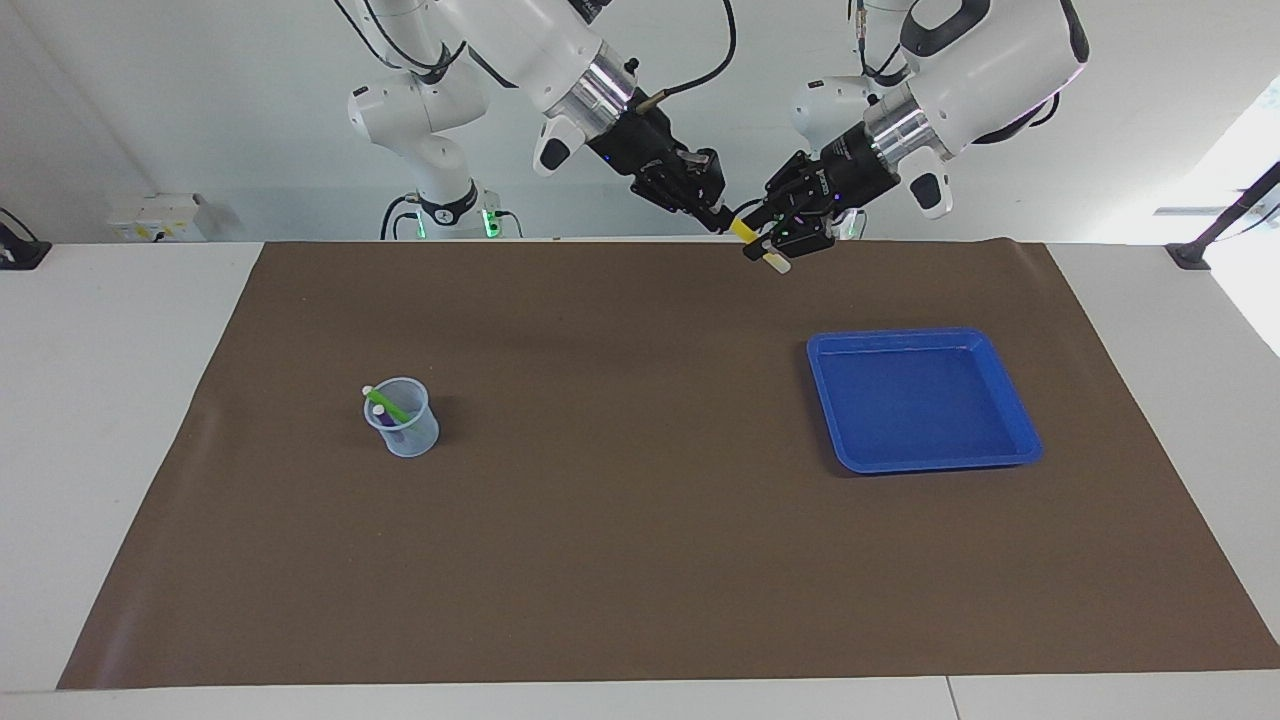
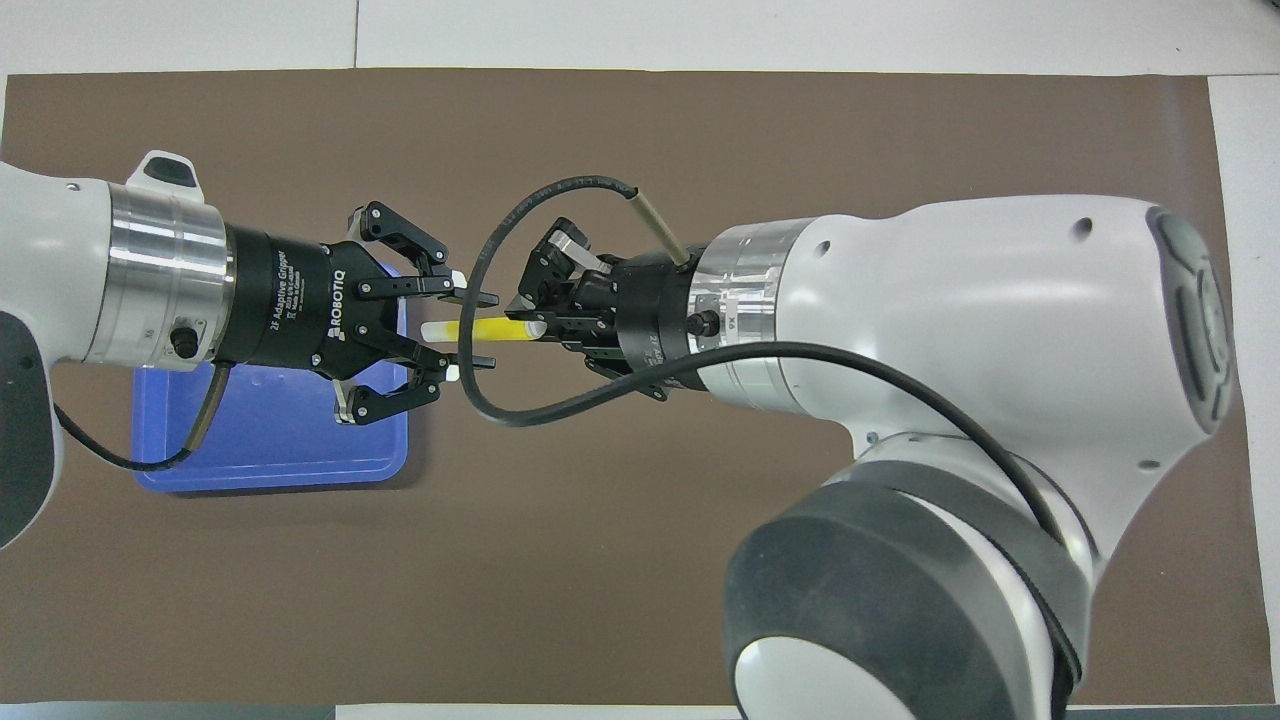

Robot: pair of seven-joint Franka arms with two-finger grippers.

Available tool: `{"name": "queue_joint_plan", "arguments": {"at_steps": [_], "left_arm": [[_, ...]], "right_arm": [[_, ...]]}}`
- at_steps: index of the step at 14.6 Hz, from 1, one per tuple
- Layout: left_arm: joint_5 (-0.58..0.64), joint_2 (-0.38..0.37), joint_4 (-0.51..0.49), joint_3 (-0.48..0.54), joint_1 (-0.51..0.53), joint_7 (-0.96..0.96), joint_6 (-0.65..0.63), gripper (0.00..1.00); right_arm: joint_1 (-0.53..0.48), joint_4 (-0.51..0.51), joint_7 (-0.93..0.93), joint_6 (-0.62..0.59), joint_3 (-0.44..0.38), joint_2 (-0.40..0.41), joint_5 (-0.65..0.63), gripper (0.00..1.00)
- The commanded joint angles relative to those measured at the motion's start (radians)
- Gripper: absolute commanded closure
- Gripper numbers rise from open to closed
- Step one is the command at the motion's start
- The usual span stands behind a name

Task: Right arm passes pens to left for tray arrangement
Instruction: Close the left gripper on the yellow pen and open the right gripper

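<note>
Fingers of my right gripper pinch the yellow pen by one end, high over the middle of the mat, well up from the tray. My left gripper brackets the pen's free end; I cannot tell whether its fingers touch. Mid-handover: next calls for a firm left grip before my right releases.

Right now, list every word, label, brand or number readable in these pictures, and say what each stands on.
"ROBOTIQ": white print on the black body of the left gripper, overhead view.
"2F Adaptive Gripper": smaller white print on that same body.
Two further lines of fine print beneath it: too small to read.
A short mark on the silver wrist ring of the right gripper: too small to tell.
Facing view: nothing readable.
</note>
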Motion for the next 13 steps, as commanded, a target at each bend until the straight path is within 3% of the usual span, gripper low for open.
{"name": "queue_joint_plan", "arguments": {"at_steps": [1,8,9,10,11,12,13], "left_arm": [[-0.003,-0.038,-0.043,0.006,-0.008,-0.014,0.04,1.0],[-0.001,-0.04,-0.043,0.008,-0.008,-0.039,0.064,1.0],[-0.001,-0.04,-0.043,0.008,-0.008,-0.039,0.066,1.0],[-0.001,-0.04,-0.043,0.008,-0.008,-0.039,0.067,1.0],[-0.001,-0.04,-0.043,0.008,-0.008,-0.039,0.069,1.0],[-0.001,-0.04,-0.043,0.008,-0.006,-0.039,0.069,1.0],[-0.001,-0.04,-0.044,0.008,-0.005,-0.039,0.079,1.0]], "right_arm": [[0.002,0.016,0.013,0.006,0.004,0.01,-0.015,1.0],[-0.001,0.019,0.01,-0.002,0.004,0.01,-0.017,1.0],[-0.012,0.019,0.004,-0.012,0.004,0.011,-0.017,0.6],[-0.018,0.021,0.004,-0.029,0.002,0.011,-0.038,0.3],[-0.018,0.019,0.002,-0.036,0.002,0.011,-0.078,0.09],[-0.018,0.018,0.002,-0.042,0.002,0.011,-0.127,0.0],[-0.024,0.008,-0.01,-0.069,-0.001,0.007,-0.177,0.0]]}}
